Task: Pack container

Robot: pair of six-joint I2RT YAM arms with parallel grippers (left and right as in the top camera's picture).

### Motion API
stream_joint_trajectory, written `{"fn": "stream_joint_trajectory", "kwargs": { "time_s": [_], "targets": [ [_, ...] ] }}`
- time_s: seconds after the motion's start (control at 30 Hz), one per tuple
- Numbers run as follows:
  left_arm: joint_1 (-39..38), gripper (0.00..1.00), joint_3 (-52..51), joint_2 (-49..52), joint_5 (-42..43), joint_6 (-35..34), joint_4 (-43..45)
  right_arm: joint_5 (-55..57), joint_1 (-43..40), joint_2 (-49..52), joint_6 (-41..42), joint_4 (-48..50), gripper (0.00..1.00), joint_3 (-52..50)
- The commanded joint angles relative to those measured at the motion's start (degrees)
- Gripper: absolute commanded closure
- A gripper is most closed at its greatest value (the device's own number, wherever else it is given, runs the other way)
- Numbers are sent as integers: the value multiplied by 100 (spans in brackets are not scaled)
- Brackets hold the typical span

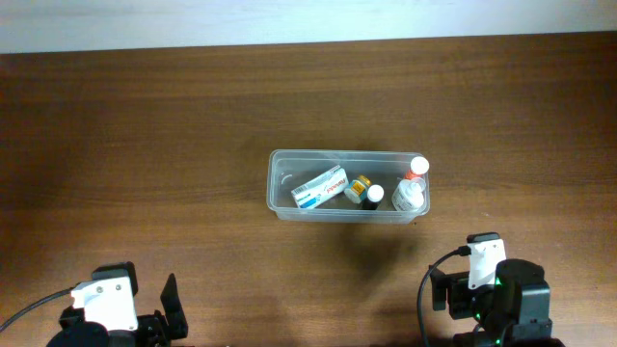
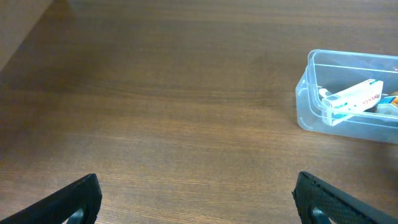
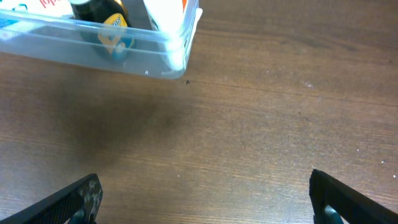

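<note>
Overhead, the clear rectangular plastic container (image 1: 282, 181) sits mid-worktop (image 1: 145, 125), already holding a white-and-blue carton (image 1: 320, 187) and small bottles (image 1: 362, 186), so packing looks finished, which probably explains why the left tool (image 2: 196, 183) and right tool (image 3: 205, 180) gape wide, empty, by the near edge.

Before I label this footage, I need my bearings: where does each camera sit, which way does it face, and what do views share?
Overhead: above the table, looking straight down at the container; left hand and right hand show at the bottom edge.
Left wrist: low over the table, facing forward, container's left end at right; its open fingers fill the bottom corners.
Right wrist: low, near the container's right corner; open fingers at bottom corners.
Shared: all show the container; overhead and left wrist both show the white box.
</note>
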Motion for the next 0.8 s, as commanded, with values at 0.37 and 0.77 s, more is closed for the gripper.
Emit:
{"fn": "stream_joint_trajectory", "kwargs": {
  "time_s": [0.37, 0.77],
  "targets": [
    [9, 1, -39, -20, 57, -35, 4, -103, 57, -1766, -767, 2817, 2, -1285],
    [9, 1, -39, -20, 57, -35, 4, -142, 46, -1766, -772, 5748, 2, -3128]
  ]
}}
